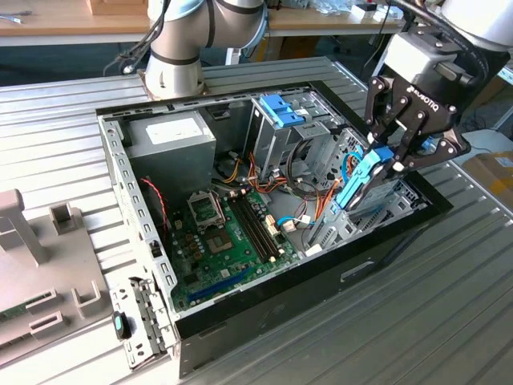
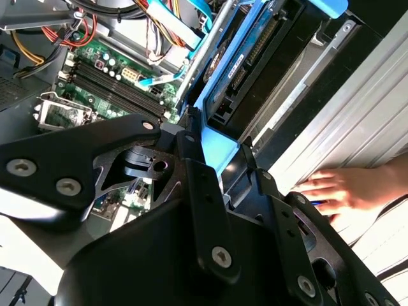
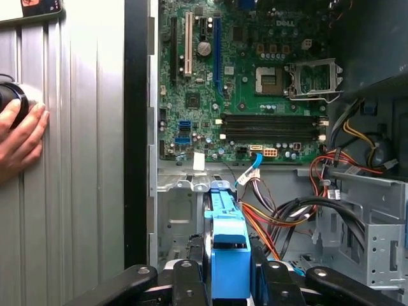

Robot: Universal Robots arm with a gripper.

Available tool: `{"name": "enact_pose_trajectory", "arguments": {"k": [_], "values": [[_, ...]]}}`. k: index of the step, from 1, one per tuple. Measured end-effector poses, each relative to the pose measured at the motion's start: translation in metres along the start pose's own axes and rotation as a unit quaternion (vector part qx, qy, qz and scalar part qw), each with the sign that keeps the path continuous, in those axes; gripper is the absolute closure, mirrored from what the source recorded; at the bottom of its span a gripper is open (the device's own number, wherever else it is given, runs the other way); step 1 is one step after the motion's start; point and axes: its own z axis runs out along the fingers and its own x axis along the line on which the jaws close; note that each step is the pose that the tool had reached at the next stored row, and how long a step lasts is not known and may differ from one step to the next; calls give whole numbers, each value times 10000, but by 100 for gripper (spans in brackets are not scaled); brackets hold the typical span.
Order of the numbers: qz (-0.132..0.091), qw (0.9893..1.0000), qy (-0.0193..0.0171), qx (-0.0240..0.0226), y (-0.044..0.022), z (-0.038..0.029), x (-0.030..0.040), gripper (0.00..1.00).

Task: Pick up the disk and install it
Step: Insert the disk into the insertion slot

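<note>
My gripper (image 1: 386, 156) is shut on the disk (image 1: 358, 183), a dark drive framed by light-blue rails. It holds the disk edge-up and tilted over the open computer case (image 1: 120, 172), at the exterior view's right. The disk's lower end reaches down toward the metal bay (image 1: 377, 204) beside the motherboard. In the first wrist view the blue rail of the disk (image 3: 226, 245) stands between the black fingers (image 3: 190, 280), above the bay's grey sheet metal (image 3: 175, 217). In the second wrist view the disk (image 2: 255, 57) extends away from the gripper (image 2: 223, 167).
A person's hand (image 2: 344, 188) (image 3: 19, 137) rests on the ribbed table beside the case. Inside lie the green motherboard (image 1: 220, 233), orange and black cables (image 1: 309, 192), a drive cage with a blue latch (image 1: 280, 108) and the power supply (image 1: 172, 132). A grey fixture (image 1: 32, 265) stands at the exterior view's left.
</note>
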Motion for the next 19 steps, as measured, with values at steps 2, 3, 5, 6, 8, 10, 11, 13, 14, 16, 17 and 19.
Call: {"name": "enact_pose_trajectory", "arguments": {"k": [2,3,5,6,8,10,11,13,14,16,17,19], "values": [[0,10000,-1,0,0,45,0,64],[0,10000,0,0,0,54,0,64],[0,10000,-1,0,0,98,0,64],[0,10000,0,0,0,115,0,64],[0,10000,0,0,0,159,1,64],[0,10000,0,0,0,194,1,64],[0,10000,1,0,-1,196,1,64],[0,10000,-2,0,0,224,2,64],[0,10000,0,0,-1,263,1,64],[0,10000,1,0,-1,264,1,64],[0,10000,0,0,-1,264,1,64],[-1,10000,-1,0,-2,266,2,62]]}}
